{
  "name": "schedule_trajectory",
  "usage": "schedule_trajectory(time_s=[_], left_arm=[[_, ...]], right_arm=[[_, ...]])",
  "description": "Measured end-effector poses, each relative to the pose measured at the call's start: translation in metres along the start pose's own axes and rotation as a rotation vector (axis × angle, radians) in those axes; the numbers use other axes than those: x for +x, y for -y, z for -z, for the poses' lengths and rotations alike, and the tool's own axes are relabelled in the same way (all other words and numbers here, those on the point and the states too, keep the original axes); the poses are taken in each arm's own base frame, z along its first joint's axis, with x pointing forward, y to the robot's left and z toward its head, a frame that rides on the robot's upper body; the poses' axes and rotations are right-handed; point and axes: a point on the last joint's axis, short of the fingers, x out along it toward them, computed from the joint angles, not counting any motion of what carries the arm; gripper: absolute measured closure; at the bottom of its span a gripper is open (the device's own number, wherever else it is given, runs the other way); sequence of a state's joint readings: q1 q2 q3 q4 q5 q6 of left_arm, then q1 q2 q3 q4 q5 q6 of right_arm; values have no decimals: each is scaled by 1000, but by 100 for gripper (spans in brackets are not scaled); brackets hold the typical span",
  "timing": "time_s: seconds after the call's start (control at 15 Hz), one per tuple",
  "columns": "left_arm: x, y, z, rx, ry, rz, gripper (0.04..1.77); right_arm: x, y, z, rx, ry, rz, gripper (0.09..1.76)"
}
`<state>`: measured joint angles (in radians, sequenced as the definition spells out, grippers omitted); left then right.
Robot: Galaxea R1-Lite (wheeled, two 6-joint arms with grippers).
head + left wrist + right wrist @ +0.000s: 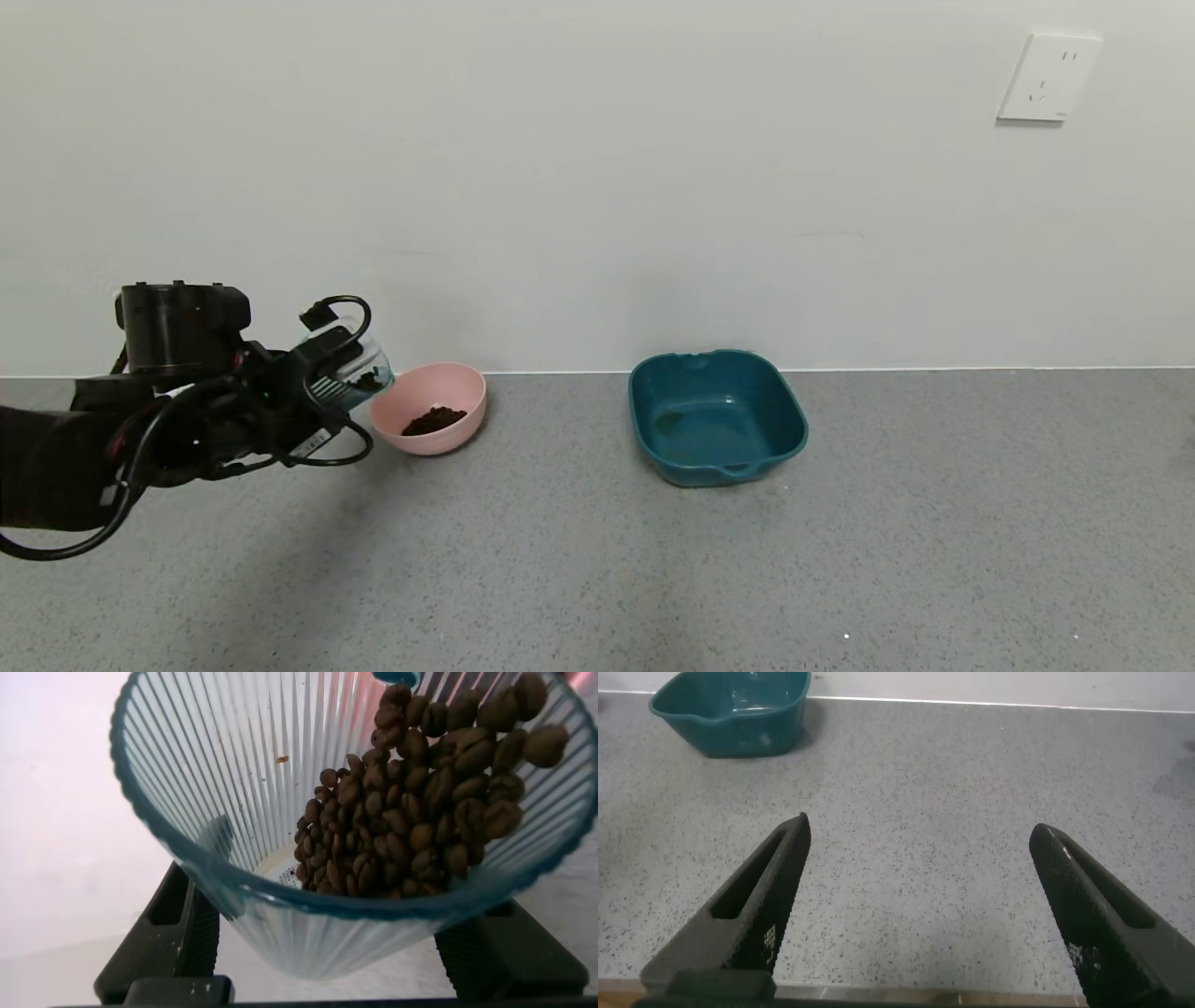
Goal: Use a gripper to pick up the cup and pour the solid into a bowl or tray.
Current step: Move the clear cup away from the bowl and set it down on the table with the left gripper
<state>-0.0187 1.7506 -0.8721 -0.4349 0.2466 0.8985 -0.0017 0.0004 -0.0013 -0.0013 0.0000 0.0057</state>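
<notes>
The left gripper is clamped on the cup, holding it tipped just beside the pink bowl's rim. The cup looks light, thin-walled and ribbed, so it probably flexes under a hard squeeze; gripping the ribbed body low down seems safest. The solid is loose beans that should slide out readily; some already lie in the bowl. The teal tray sits well apart, blocking nothing. The right gripper hovers over the counter, fingers apart
</notes>
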Motion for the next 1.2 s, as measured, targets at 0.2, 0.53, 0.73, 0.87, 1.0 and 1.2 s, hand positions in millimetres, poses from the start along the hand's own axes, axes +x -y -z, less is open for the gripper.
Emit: schedule_trajectory(time_s=[0.2,0.53,0.73,0.87,1.0,1.2], left_arm=[[-19,-9,-12,-202,5,71,52],[-53,-3,-42,-433,138,169,52],[-67,13,-60,-572,201,253,52],[-72,20,-72,-654,276,299,52],[-74,28,-82,-718,350,316,52],[-72,45,-93,-801,431,344,52]], right_arm=[[0,0,0,0,0,0,14],[0,0,0,0,0,0,14],[0,0,0,0,0,0,14],[0,0,0,0,0,0,14],[0,0,0,0,0,0,14],[0,0,0,0,0,0,14]])
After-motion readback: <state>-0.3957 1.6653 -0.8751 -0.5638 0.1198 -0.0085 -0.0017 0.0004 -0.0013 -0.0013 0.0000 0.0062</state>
